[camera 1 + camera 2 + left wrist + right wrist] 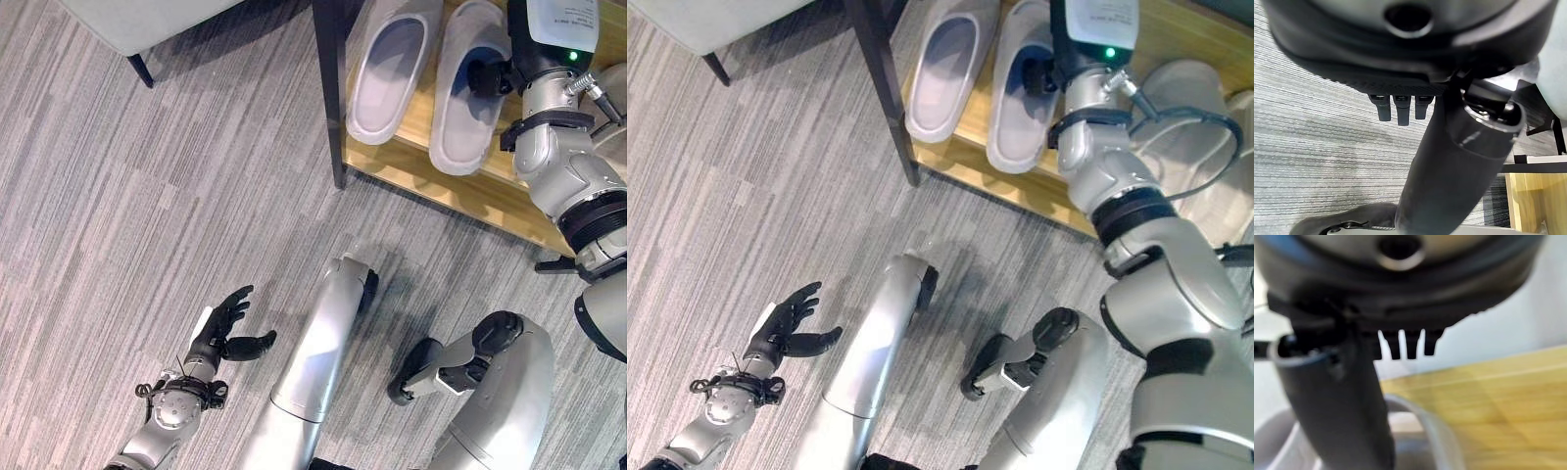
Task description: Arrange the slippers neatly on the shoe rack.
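**Left eye view first: slipper pair on rack shelf, right hand at the right slipper**

Left eye view: two pale grey slippers lie side by side on the wooden shelf of the shoe rack (460,191), heels toward the robot. The left slipper (389,69) sits just beside the rack's dark post (330,93). The right slipper (470,88) lies touching or nearly touching it. The right hand (487,76) shows as a dark shape over the right slipper's opening; the wrist hides the fingers, so I cannot tell how they stand. The left hand (223,328) hangs low over the grey striped carpet (147,196), well apart from the rack, fingers straight and spread, thumb out to the side, holding nothing. A grey seat on a dark leg (140,69) stands at the far left.

Right eye view: same layout. More pale slippers (1200,93) lie on the shelf past the right arm.

Left wrist view: fingertips (1398,108) straight over carpet; the wooden rack edge (1535,200) shows at one side.

Right wrist view: fingertips (1403,346) extended in a row, thumb (1347,406) reaching over a pale slipper rim (1420,418) on the wooden shelf; contact cannot be confirmed.
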{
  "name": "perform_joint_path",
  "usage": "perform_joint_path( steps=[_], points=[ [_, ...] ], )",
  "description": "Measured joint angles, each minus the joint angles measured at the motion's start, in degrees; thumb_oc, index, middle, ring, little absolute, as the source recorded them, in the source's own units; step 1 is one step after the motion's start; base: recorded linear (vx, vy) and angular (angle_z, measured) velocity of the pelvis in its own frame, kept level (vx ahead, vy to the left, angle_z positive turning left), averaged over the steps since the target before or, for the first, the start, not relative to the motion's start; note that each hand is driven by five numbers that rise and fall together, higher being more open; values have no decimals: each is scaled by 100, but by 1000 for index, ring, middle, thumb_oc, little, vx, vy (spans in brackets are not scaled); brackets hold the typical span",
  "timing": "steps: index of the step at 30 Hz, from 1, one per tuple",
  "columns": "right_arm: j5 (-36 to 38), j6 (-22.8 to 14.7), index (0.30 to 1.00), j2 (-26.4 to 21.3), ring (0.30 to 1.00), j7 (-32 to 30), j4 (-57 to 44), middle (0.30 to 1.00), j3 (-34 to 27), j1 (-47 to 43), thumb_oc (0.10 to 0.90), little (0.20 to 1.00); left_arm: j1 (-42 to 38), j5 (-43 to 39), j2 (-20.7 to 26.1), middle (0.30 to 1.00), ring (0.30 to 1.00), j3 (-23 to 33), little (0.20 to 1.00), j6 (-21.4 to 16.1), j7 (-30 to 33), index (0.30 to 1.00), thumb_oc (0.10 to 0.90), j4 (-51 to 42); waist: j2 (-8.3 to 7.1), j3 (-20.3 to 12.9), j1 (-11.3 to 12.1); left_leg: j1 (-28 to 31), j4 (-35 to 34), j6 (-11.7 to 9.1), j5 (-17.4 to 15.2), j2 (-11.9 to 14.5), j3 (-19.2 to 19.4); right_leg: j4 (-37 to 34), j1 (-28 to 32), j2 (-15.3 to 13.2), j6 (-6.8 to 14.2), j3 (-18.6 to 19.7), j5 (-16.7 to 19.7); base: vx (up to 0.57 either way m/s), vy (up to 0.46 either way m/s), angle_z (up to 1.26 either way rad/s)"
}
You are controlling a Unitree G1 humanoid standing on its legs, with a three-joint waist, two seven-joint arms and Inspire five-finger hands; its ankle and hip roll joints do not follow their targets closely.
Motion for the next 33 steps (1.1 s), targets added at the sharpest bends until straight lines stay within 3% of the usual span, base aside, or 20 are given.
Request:
perform_joint_path(
  steps=[7,15,24,33],
  points=[
    [-58,-4,900,-24,900,-8,-776,900,-40,38,800,900,17,6,2,900,900,8,900,3,8,900,800,3,-14,2,-134,1,36,-8,-9,72,48,40,-58,50,-4,57,2,-20,2,-4],
    [-166,-2,900,-80,900,-84,-1850,900,-625,791,800,900,97,12,6,900,900,124,900,3,114,900,800,-3,-64,11,-209,17,153,36,-109,182,88,98,-102,153,-1,111,6,-15,11,-7],
    [-331,5,900,-57,900,-50,-2012,900,-535,989,800,900,122,13,20,900,900,227,900,4,138,900,800,-23,-104,20,-217,26,457,80,-320,457,130,296,-244,356,-1,196,30,-10,47,-16],
    [-329,-19,900,-73,900,-28,-2405,900,-571,1063,800,900,134,13,19,900,900,249,900,4,149,900,800,-7,-134,22,-305,35,493,78,-380,496,119,305,-253,407,-2,195,30,-2,8,-3]
  ],
)
